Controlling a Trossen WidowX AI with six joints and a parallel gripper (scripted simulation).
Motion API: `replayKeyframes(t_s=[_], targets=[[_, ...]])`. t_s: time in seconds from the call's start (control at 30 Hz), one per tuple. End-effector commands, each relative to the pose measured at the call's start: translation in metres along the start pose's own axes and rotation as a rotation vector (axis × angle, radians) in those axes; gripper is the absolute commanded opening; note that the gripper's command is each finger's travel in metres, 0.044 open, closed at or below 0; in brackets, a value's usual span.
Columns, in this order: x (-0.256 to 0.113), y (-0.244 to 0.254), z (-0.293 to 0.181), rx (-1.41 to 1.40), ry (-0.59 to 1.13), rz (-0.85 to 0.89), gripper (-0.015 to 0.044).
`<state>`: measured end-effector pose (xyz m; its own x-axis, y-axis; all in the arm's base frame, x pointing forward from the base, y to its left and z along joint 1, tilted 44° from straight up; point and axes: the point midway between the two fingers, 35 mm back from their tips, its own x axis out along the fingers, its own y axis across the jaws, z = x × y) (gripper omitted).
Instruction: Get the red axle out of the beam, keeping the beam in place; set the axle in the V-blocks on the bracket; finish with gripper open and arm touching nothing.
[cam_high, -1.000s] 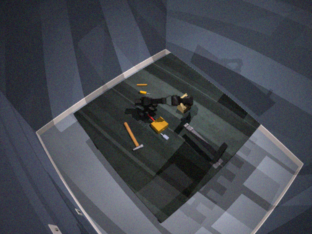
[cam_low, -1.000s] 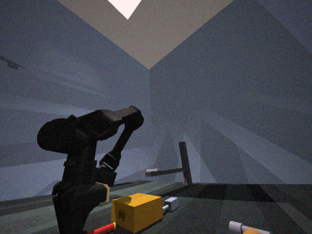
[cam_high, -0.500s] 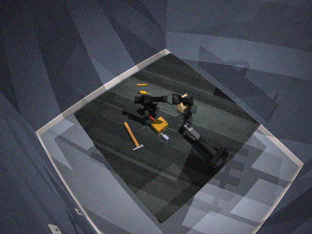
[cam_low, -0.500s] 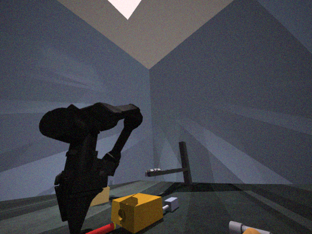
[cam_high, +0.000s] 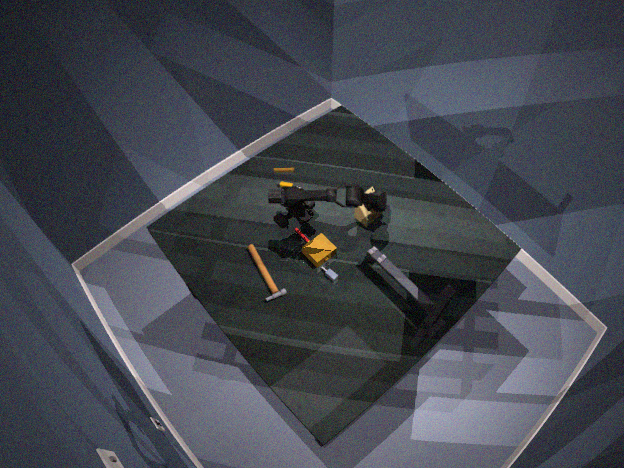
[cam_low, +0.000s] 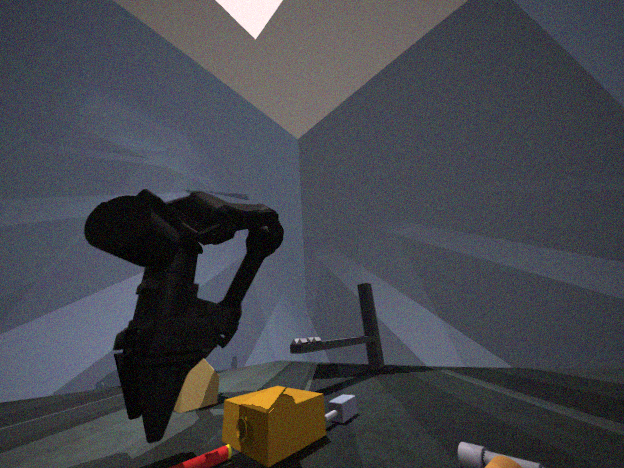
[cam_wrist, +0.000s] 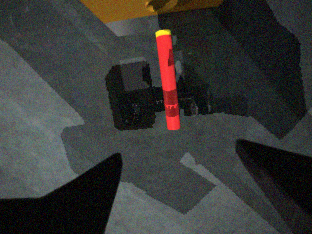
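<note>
The black arm (cam_high: 322, 195) (cam_low: 201, 216) reaches out level at its upper links, then bends at the wrist so that its gripper (cam_high: 292, 216) (cam_low: 143, 429) (cam_wrist: 178, 152) points down, near the axle's outer end. The gripper is wide open, with nothing in its grasp; in the wrist view its two dark fingers stand well apart below the axle's near end.

The dark bracket (cam_high: 403, 282) (cam_low: 371, 322) has an upright post and a long horizontal bar, with pale V-blocks (cam_high: 375, 253) (cam_low: 306, 341) at the bar's free end. They stand well apart from the axle. A hammer (cam_high: 262, 266) (cam_low: 471, 454) with an orange-brown handle and grey head lies to one side of the beam.

The beam (cam_high: 318, 249) (cam_low: 297, 428) (cam_wrist: 120, 10) is a boxy, orange-yellow block with a round dark hole in one end face. A small pale block (cam_high: 331, 274) (cam_low: 345, 408) on a thin rod sits at its opposite end.

The axle (cam_high: 301, 234) (cam_low: 206, 457) (cam_wrist: 167, 80) is a slim, straight, bright red cylinder with a yellow end. It is outside the beam, its yellow end near the holed face, and darker patches cross the red.
</note>
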<state>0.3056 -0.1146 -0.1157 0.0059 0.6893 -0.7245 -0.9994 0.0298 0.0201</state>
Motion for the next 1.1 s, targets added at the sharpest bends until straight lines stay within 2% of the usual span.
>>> replayKeyframes(t_s=[0.0,0.23,1.07], targets=[[-0.008,-0.002,0.006,-0.009,0.007,-0.004,0.0440],[-0.013,-0.001,0.049,-0.013,0.004,-0.003,0.0440],[0.021,-0.003,0.049,-0.013,0.005,-0.004,0.0440]])
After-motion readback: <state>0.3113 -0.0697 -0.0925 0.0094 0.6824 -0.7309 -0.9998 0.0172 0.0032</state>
